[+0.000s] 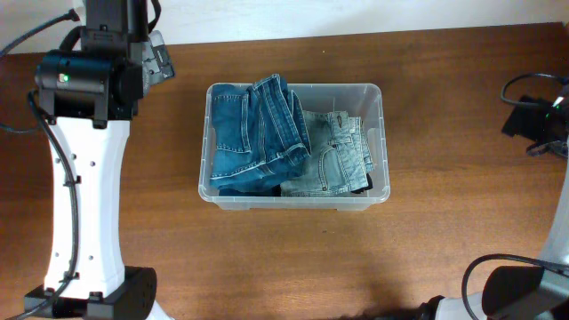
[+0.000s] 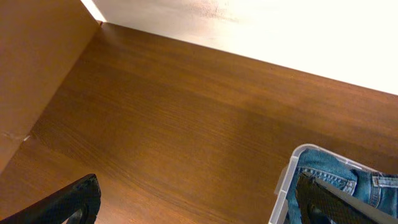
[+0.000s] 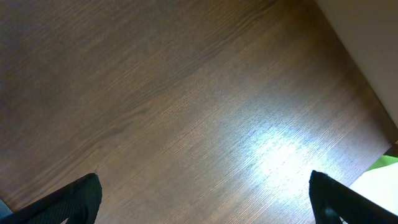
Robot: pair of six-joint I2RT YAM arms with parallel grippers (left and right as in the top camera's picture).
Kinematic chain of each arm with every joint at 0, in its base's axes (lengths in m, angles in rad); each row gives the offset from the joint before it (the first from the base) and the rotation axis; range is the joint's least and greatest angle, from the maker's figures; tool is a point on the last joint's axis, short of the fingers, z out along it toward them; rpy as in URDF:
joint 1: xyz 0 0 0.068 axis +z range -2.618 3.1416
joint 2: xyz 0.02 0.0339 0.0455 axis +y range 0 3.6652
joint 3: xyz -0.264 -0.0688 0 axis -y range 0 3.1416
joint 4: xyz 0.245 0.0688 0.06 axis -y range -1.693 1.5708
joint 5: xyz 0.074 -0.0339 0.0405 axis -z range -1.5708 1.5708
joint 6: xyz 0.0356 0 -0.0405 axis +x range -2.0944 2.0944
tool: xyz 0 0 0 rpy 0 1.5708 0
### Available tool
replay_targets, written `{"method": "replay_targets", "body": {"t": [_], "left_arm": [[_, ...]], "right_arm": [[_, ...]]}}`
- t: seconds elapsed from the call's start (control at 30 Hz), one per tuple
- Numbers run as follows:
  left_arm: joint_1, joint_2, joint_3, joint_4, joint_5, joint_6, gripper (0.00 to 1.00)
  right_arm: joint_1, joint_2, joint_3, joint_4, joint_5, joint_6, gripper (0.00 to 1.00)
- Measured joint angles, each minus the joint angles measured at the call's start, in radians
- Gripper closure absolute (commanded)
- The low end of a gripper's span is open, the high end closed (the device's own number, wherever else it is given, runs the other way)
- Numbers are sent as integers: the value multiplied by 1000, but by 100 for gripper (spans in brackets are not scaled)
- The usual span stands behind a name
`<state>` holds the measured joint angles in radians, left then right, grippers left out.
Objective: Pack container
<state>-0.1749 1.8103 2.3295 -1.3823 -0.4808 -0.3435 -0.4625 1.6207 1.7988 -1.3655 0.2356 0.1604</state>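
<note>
The clear plastic container [image 1: 381, 142] sits in the middle of the brown table. Inside it lie dark blue jeans [image 1: 258, 133] on the left and light blue jeans [image 1: 333, 160] on the right. My left gripper [image 2: 199, 202] is open and empty, raised at the far left of the table; its wrist view shows a corner of the container [image 2: 287, 180] with dark blue jeans [image 2: 348, 180]. My right gripper [image 3: 202, 196] is open and empty over bare wood at the far right.
The left arm's white column [image 1: 84, 196] stands left of the container. Black cables [image 1: 529, 84] lie at the right edge. A wall borders the table's far side [image 2: 280, 31].
</note>
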Motion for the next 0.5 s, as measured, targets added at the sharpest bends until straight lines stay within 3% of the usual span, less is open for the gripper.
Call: {"method": "replay_targets", "body": {"t": [0.07,0.13,0.17,0.3,0.5], "left_arm": [[3,0,-3,-6,28,-5,67],[4,0,-18,-10,130,-2,95],[2,0,-34,-10,191,-1,99],[-33,0,-141,7,338,0,99],[-164,13,-509,248,496,0,99]], "right_arm": [[0,0,0,0,0,0,1],[0,0,0,0,0,0,1],[0,0,0,0,0,0,1],[0,0,0,0,0,0,1],[0,0,0,0,0,0,1]]}}
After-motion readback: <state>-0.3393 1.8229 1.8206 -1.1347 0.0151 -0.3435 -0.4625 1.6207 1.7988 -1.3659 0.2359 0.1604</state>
